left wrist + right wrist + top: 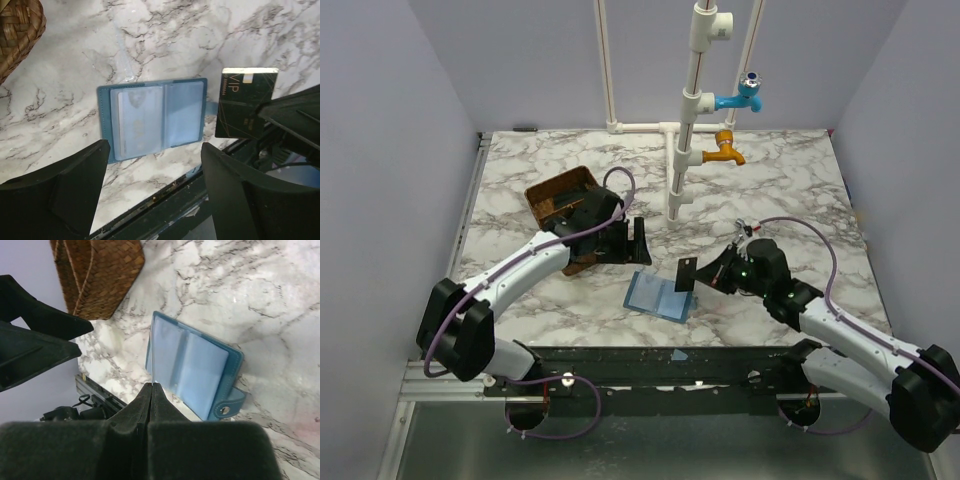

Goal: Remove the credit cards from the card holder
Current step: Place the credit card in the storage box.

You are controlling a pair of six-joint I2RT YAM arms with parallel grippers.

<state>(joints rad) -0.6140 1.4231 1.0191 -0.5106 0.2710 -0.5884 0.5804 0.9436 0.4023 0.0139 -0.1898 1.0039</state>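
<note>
While open, card holder point(182, 112) near left gripper point(155, 147); card point(245, 102) in right gripper point(151, 388)

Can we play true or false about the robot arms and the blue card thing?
1. The blue card holder lies open on the table. True.
2. The right gripper pinches a dark card. True.
3. The left gripper is squeezing the holder. False: it is open and holds nothing.
4. The holder sits inside the brown basket. False: it lies on the marble, apart from the basket.
5. A pale card is in one of the holder's pockets. True.
</note>
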